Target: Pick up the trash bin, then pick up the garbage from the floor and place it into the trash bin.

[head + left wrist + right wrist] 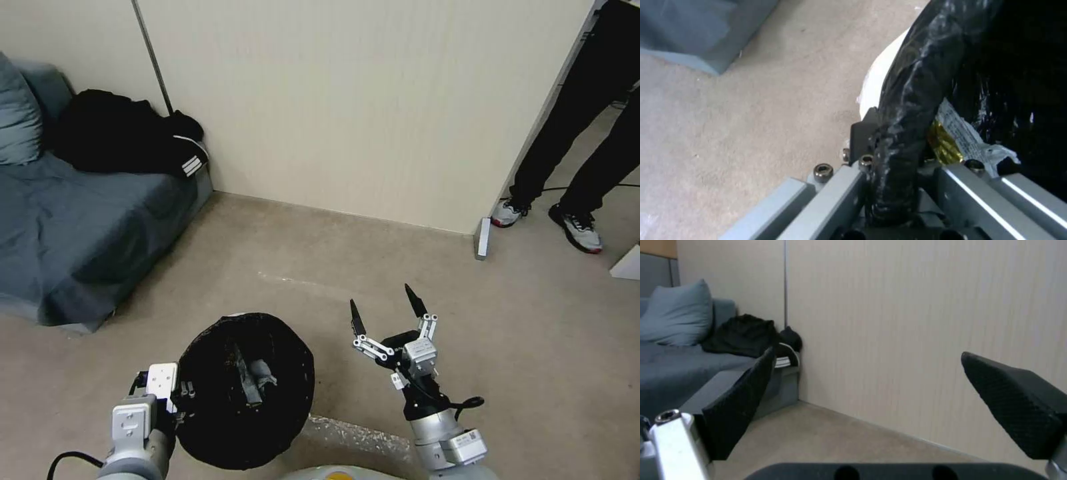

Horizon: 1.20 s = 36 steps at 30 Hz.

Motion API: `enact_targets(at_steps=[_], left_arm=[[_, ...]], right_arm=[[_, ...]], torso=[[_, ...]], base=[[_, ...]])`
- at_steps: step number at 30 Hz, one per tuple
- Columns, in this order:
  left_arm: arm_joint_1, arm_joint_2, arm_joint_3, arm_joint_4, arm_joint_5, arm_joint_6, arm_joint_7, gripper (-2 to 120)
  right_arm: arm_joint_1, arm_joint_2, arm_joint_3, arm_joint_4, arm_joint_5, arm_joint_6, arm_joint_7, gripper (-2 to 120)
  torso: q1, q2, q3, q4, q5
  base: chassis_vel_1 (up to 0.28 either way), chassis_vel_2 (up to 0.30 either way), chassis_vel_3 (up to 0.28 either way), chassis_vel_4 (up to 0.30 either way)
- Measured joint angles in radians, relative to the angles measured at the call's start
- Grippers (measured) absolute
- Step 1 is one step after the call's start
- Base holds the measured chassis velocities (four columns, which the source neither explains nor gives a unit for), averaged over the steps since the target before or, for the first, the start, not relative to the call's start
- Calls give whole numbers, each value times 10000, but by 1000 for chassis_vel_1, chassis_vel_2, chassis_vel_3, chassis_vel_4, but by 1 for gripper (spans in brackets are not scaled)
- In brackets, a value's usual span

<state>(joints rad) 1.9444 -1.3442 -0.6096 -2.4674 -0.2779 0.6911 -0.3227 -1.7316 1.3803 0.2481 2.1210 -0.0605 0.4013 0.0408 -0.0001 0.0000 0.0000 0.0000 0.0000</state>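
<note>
Head view: the left gripper (179,389) pinches the rim of the trash bin (200,440), at 7 o'clock, with garbage (257,377) inside. The right gripper (388,308), at 5 o'clock, holds nothing, its fingers (740,400) spread wide.

I am seeing the right gripper (871,406) holding its fingers (740,403) spread wide, facing the wall (916,333); the sofa (680,373) is carrying black clothing (744,336).
</note>
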Motion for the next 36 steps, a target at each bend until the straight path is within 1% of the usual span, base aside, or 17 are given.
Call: enact_targets(at_steps=[18, 36], left_arm=[[-136, 17, -39, -123, -171, 160, -12, 0], [-163, -106, -81, -197, -273, 223, -52, 0]], right_arm=[[115, -3, 60, -130, -128, 266, -1, 100], [173, -1, -103, -316, -444, 460, -139, 100]], torso=[[0, 0, 0, 0, 0], [0, 0, 0, 0, 0]], base=[[90, 88, 88, 82], [125, 122, 126, 127]])
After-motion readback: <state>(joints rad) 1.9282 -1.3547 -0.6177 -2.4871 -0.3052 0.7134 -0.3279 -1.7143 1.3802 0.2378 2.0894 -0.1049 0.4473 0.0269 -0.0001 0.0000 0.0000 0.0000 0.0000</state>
